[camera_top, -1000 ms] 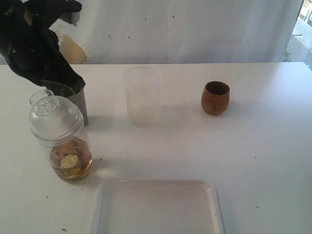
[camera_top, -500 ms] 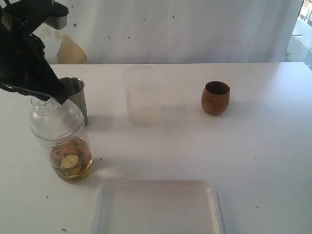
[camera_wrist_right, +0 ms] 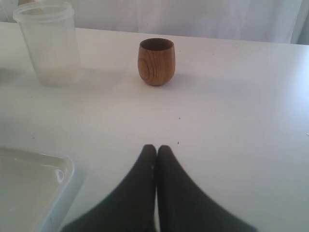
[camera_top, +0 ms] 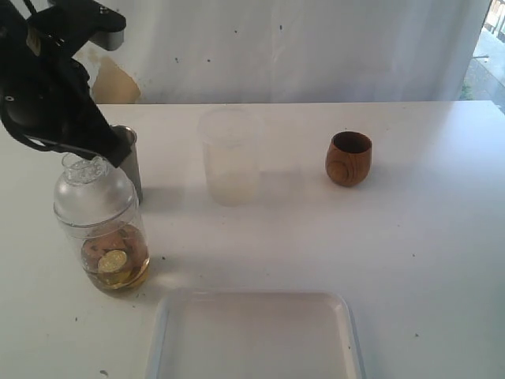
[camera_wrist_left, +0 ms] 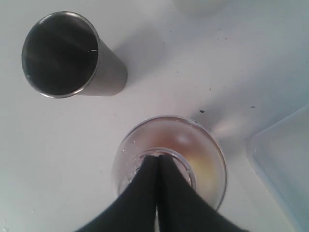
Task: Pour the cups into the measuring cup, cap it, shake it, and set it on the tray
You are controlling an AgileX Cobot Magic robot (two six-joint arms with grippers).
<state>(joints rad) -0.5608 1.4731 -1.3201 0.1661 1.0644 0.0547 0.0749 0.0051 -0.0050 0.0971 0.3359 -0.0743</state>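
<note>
the left gripper (camera_wrist_left: 157, 160), jaws together, sits on the lid (camera_top: 93, 193) of the measuring cup (camera_top: 106, 245), with the steel tumbler (camera_top: 130, 156) just beside this cup. capping seems almost done; next the jaws must open and grasp the cup for shaking.

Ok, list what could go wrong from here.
1. The shut left gripper sits at the top of the cap; an off-centre push may tip the measuring cup and its amber liquid.
2. The steel tumbler stands close behind it; the arm could knock it.
3. Whether the cap is seated is unclear; shaking might leak.
</note>
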